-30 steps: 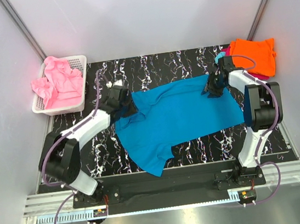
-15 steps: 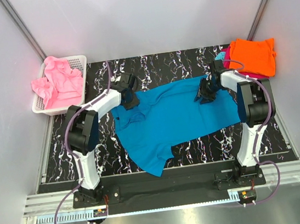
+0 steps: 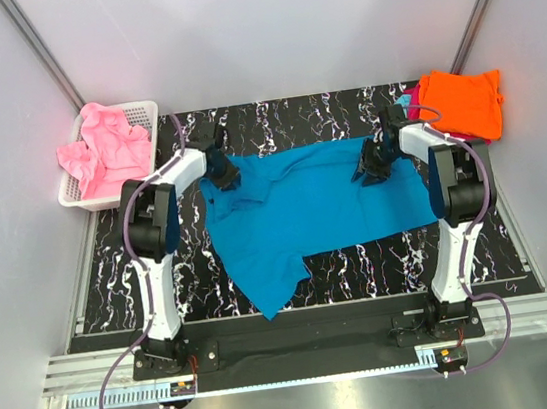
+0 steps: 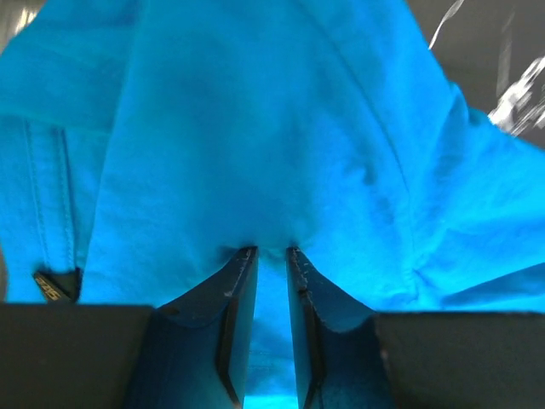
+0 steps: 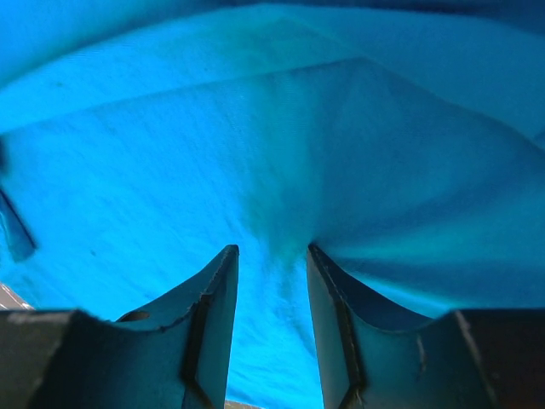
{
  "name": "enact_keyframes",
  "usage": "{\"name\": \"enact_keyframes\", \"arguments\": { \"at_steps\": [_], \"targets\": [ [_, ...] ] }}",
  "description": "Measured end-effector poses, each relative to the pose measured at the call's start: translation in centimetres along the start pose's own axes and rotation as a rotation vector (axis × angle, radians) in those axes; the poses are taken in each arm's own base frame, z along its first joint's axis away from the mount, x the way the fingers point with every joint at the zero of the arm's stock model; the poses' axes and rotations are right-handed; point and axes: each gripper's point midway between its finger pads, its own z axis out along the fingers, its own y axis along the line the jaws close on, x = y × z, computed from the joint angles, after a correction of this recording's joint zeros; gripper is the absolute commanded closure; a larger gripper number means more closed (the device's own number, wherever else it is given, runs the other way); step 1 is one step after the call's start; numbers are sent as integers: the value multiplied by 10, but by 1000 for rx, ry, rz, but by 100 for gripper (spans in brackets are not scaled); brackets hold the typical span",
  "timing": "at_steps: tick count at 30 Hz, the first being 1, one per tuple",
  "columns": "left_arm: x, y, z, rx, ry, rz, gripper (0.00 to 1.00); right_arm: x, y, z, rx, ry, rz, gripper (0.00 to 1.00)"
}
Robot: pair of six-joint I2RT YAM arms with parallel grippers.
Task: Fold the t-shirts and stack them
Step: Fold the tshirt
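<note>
Teal-blue t-shirt (image 3: 314, 204) lies spread mid-table on the black marbled table (image 3: 293, 121). At its far left corner my left gripper (image 4: 271, 252) pinches a thin fold; inward of its right edge my right gripper (image 5: 272, 249) rests parted on the flat cloth. I judge the thin left pinch could slip under tension, skewing the fold. Left of the shirt sits the white mesh basket (image 3: 152, 160) of pink t-shirts (image 3: 105, 151). Right of it the orange t-shirt (image 3: 461, 99) tops the stack, close enough for a swing to snag.
</note>
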Motion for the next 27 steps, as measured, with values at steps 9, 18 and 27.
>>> {"name": "enact_keyframes", "arguments": {
  "at_steps": [9,18,27],
  "targets": [
    [-47,-24,21,98,5,-92,74,-8,10,6,-2,0,-10,54],
    [-77,-12,27,138,-14,-181,75,-11,17,11,1,-7,-8,54],
    [-68,21,15,93,-7,-209,75,24,-4,-4,81,-19,25,56]
  ]
}}
